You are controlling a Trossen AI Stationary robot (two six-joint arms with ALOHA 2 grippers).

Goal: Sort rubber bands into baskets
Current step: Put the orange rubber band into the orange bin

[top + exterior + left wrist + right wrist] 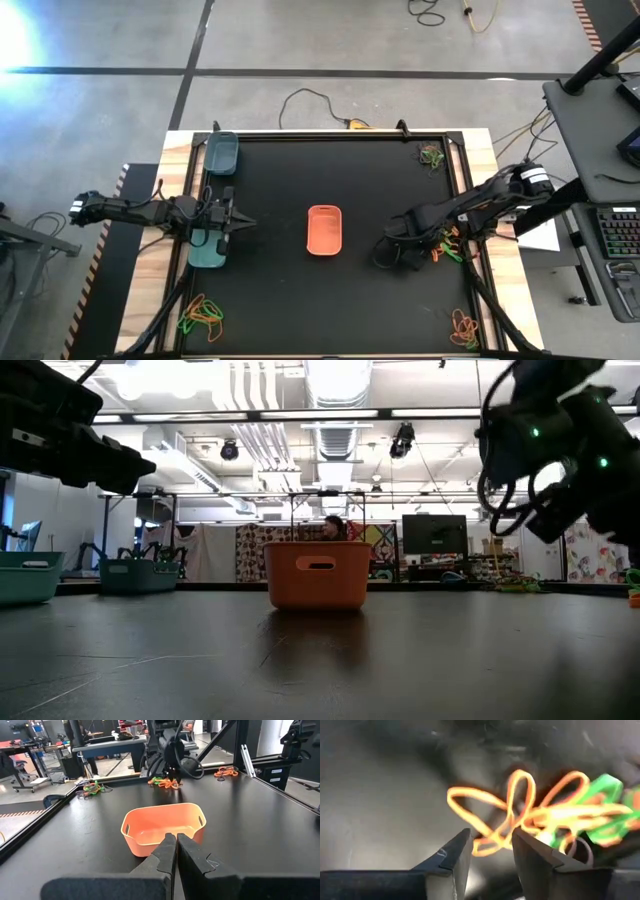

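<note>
The orange basket [324,230] stands on its base at the table's middle and shows in the left wrist view [165,827]. The light teal-green basket [208,247] and the dark grey-teal basket [221,152] stand at the left. My left gripper [243,222] is shut and empty, over the table between the teal-green basket and the orange one. My right gripper [492,845] is open and points down at a pile of orange and green rubber bands [447,248] right of the orange basket. Its fingers straddle an orange loop [490,832]. My right gripper comes at the pile from above, with an orange band's loop [485,847] lying between its two open fingers. I cannot tell whether the fingers touch it. The bands lie on the table.
More rubber band piles lie at the far right corner [432,155], the near left corner [203,315] and the near right corner [463,325]. Bare black tabletop lies around the orange basket. A yellow-plugged cable [350,122] lies past the far edge.
</note>
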